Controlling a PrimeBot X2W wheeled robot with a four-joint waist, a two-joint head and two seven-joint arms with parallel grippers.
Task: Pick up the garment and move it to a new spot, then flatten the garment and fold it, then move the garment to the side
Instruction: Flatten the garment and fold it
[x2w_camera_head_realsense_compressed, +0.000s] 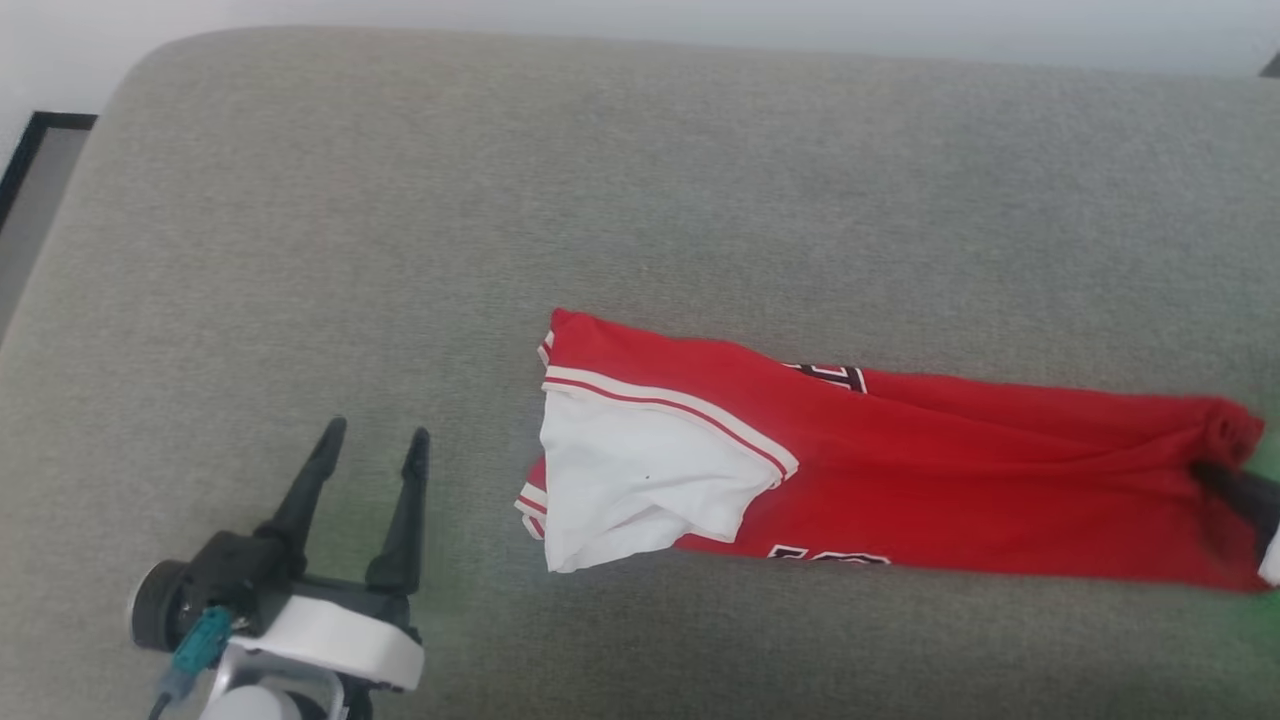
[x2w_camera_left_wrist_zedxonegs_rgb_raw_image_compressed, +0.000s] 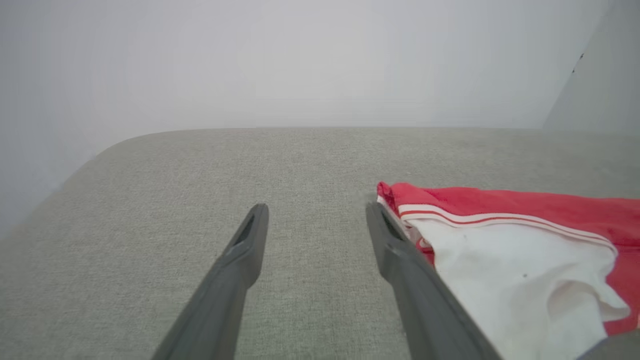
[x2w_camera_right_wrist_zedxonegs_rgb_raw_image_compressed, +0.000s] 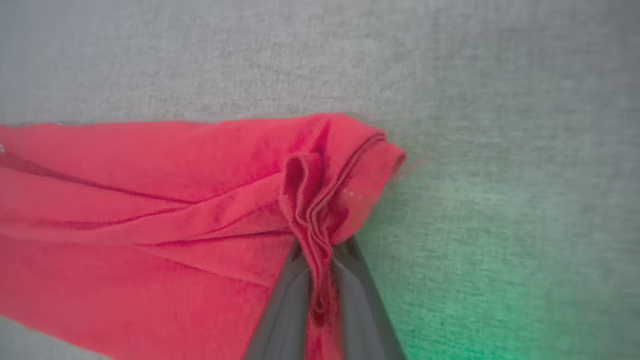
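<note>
garment (x2w_camera_head_realsense_compressed: 950, 480) on cushion (x2w_camera_head_realsense_compressed: 400, 200), R hand (x2w_camera_right_wrist_zedxonegs_rgb_raw_image_compressed: 324, 252) pinching hem, L hand (x2w_camera_head_realsense_compressed: 377, 432) spread

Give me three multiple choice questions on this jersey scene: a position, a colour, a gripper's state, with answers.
1. The left gripper sits where relative to the garment? A on it; B beside its white end; C beyond its red end.
2. The lining showing is: A white; B black; C green.
3. The right gripper is: A open; B shut on the garment; C shut on nothing.
Answers: B, it is over bare cushion; A, white patch under striped trim; B, red folds pinched between its fingers.
</note>
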